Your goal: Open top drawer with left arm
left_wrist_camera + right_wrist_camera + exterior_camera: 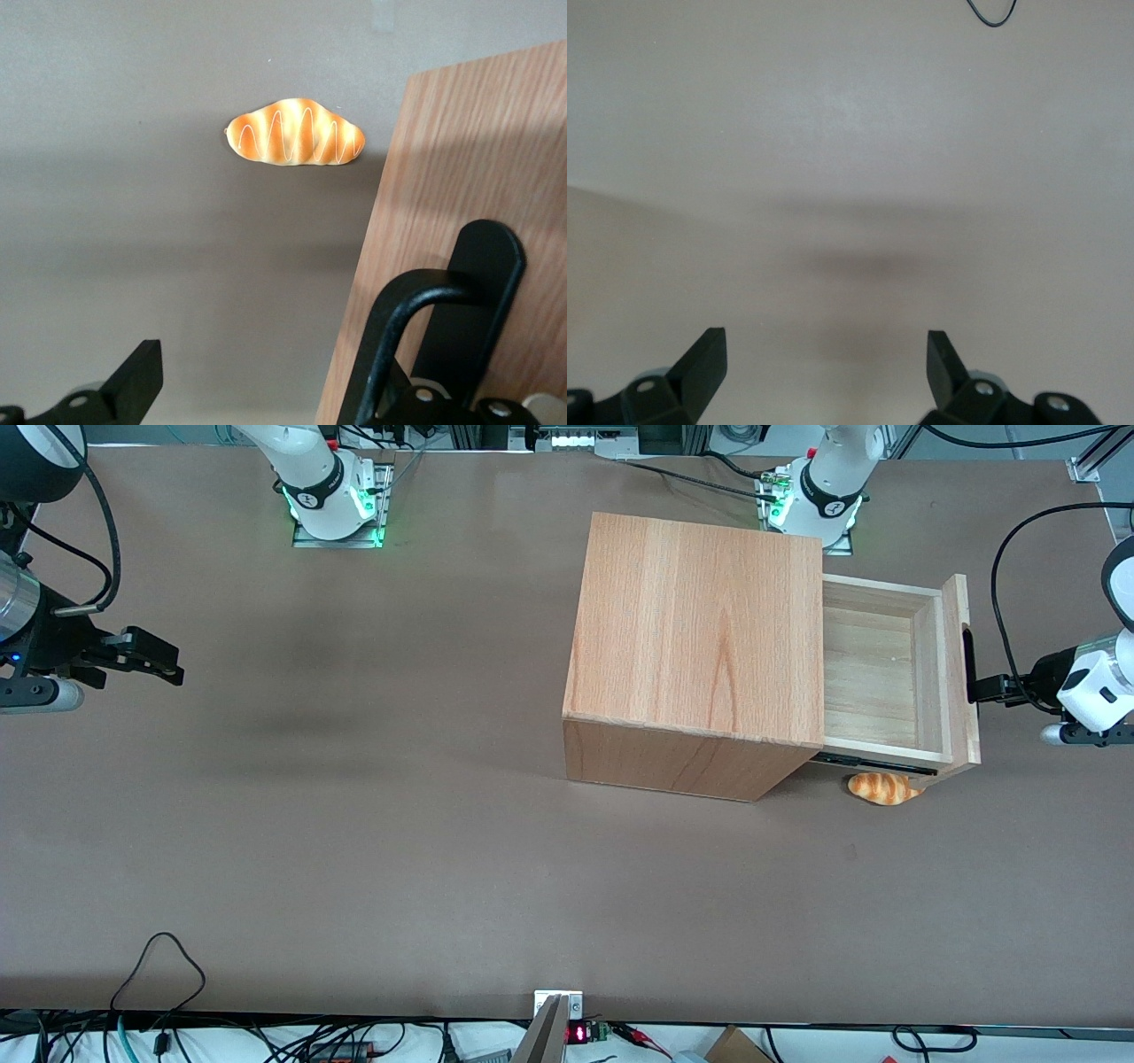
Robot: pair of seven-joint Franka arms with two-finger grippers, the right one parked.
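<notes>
The top drawer [873, 664] stands pulled out of the wooden cabinet [700, 629], its pale plank floor bare. The thick front panel [478, 159] carries a slim black bar handle [968, 664] [399, 328]. My left arm's gripper [985, 688] [257, 376] is right at this handle, in front of the drawer. It is open: one black finger [133, 381] stands off over the table, and the handle bar covers the place of the other finger.
A striped bread roll [881, 787] [295, 133] lies on the brown table [354, 824], just under the drawer's corner nearest the front camera. The left arm's base [819, 496] stands close to the cabinet, farther from the front camera.
</notes>
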